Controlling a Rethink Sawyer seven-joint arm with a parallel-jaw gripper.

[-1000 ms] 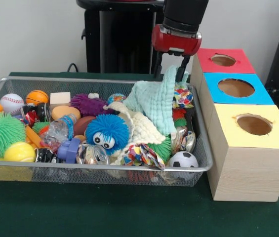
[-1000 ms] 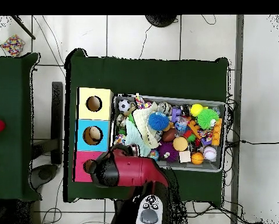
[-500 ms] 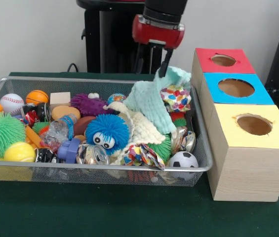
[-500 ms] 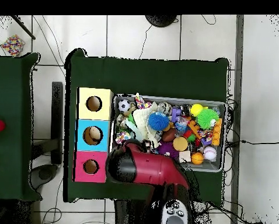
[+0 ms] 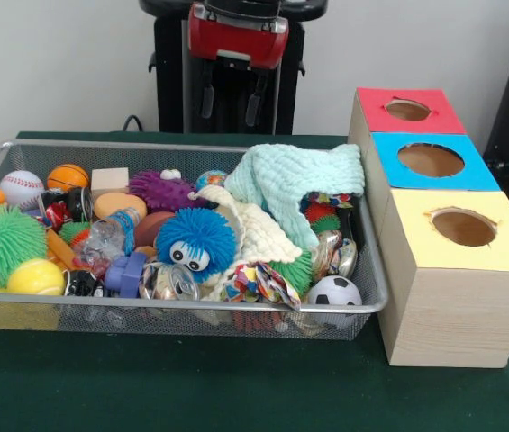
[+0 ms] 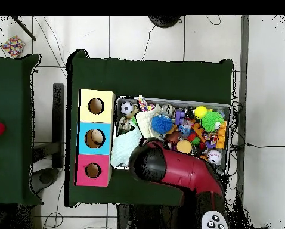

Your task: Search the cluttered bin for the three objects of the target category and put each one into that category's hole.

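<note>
Up at twelve o'clock in the front view, the gripper [image 5: 231, 97] is hanging above the far rim of the wire bin [image 5: 236, 307], its two dark fingers [image 5: 207, 97] spread apart and gripping nothing. Below and toward three o'clock of it, the mint-green knitted cloth [image 5: 295, 180] is lying draped over the clutter at the bin's right end, one edge reaching the rim beside the blue box. A cream knitted cloth [image 5: 256, 230] is sitting just under it, touching the fuzzy blue ball with eyes [image 5: 194, 241] at the bin's centre. At four o'clock of that ball a small soccer ball [image 5: 334, 291] is resting against the near wire wall, and at nine o'clock of the bin a green spiky ball [image 5: 0, 243] is sitting above a yellow tennis ball [image 5: 34, 276]. Well over at three o'clock, three boxes are standing in a row on the green bench [image 5: 236, 387]: the red box [image 5: 407, 112] farthest, the blue box [image 5: 431, 162] in the middle, the yellow box [image 5: 459, 230] nearest, each showing a round hole on top. Seen from overhead, the red arm [image 6: 180, 173] is covering the bin's six o'clock edge.
</note>
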